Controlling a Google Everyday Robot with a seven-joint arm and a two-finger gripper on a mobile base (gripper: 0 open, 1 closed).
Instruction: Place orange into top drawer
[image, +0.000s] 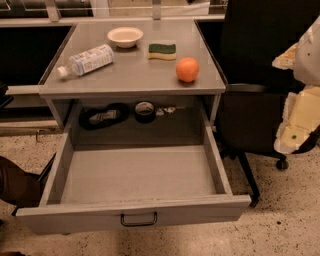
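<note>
The orange (187, 69) sits on the grey tabletop (135, 75) near its front right corner. Below it the top drawer (135, 212) is pulled fully out toward me, with its dark wire handle (138, 220) at the centre of the front panel. Nothing lies in the front of the drawer. My gripper (299, 120) is at the right edge of the view, on the white and cream arm. It is to the right of the orange and well apart from it, higher than the tabletop.
A white bowl (125, 36), a yellow-green sponge (162, 51) and a water bottle lying on its side (87, 61) share the tabletop. A tape roll (145, 111) and dark items (102, 117) lie in the back of the drawer. A black chair (260, 75) stands at the right.
</note>
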